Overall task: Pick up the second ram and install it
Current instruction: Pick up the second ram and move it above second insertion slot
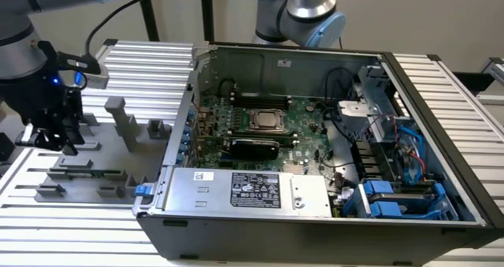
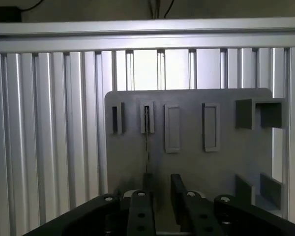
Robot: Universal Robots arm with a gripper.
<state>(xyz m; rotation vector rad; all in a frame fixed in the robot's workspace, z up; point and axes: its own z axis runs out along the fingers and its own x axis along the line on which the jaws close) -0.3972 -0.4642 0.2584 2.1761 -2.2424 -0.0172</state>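
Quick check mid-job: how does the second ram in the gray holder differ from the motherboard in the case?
Size: the second ram is a thin, narrow stick; the motherboard is a broad board. Place: the ram sits in the gray holder outside the case; the motherboard lies inside it. Load: the motherboard carries a processor socket; the ram shows no such part. Both are green circuit boards.

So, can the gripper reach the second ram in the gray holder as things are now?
Probably yes. The gripper hangs open just above the gray holder. The second ram sits in its slot there with nothing over it, so the way down looks free.
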